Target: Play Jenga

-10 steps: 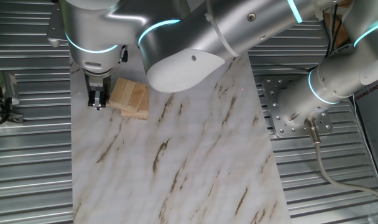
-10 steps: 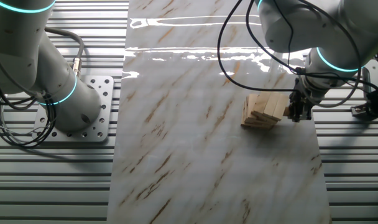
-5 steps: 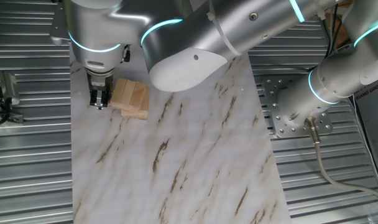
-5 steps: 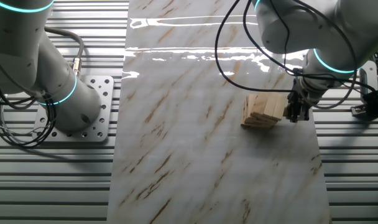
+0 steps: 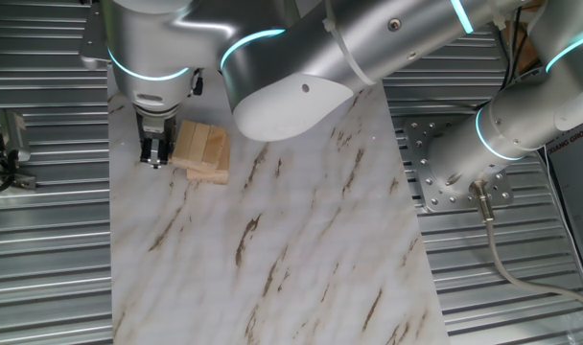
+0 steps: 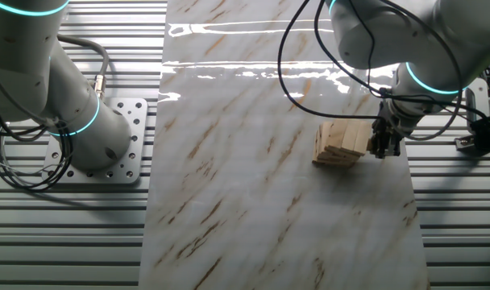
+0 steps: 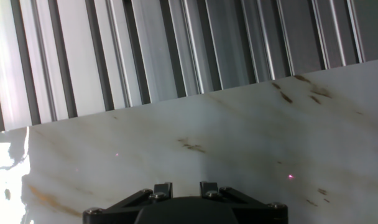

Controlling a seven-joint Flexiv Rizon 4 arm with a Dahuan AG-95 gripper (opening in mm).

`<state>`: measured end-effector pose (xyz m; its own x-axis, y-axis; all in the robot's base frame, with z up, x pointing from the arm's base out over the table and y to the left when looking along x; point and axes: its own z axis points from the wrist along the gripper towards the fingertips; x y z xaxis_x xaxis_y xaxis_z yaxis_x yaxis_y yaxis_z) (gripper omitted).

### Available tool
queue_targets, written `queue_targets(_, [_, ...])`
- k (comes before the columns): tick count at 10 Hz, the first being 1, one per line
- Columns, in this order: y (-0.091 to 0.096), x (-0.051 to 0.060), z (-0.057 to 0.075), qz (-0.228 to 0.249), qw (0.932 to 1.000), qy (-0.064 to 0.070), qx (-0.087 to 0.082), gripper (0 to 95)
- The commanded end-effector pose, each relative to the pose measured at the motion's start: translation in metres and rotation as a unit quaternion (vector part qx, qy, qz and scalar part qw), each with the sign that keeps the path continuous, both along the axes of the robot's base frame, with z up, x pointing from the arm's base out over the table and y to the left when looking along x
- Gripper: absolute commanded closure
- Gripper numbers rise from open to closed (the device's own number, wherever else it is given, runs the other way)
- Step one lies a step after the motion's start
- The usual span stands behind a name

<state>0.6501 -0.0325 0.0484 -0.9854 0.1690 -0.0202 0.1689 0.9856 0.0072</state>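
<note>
The Jenga stack (image 5: 201,150) is a small pile of pale wood blocks on the marble board (image 5: 272,249), near its far left corner. It also shows in the other fixed view (image 6: 342,143), with the lower layers pushed a little askew. My gripper (image 5: 153,153) points down just beside the stack's outer side, low over the board, with the fingers close together and nothing between them. In the other fixed view the gripper (image 6: 384,145) stands right against the stack's right end. The hand view shows only the board (image 7: 239,143) and the ribbed table; the stack is out of it.
The marble board lies on a ribbed metal table (image 5: 42,240). My own arm's base (image 5: 464,172) stands on a bolted plate beside the board, also seen in the other fixed view (image 6: 92,137). A small metal fixture (image 5: 9,144) sits left of the gripper.
My gripper has shifted slightly toward the Jenga stack. The stack has not visibly moved.
</note>
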Motion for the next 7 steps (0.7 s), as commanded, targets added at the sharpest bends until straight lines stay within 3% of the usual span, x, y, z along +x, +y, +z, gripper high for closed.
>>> queue_targets(1, [-0.0003, -0.0003, -0.0001, -0.005, 1.0000, 0.000, -0.002, 95.0])
queue_targets(7, [-0.0006, 0.0014, -0.0009, -0.014, 0.9999, 0.000, -0.004, 95.0])
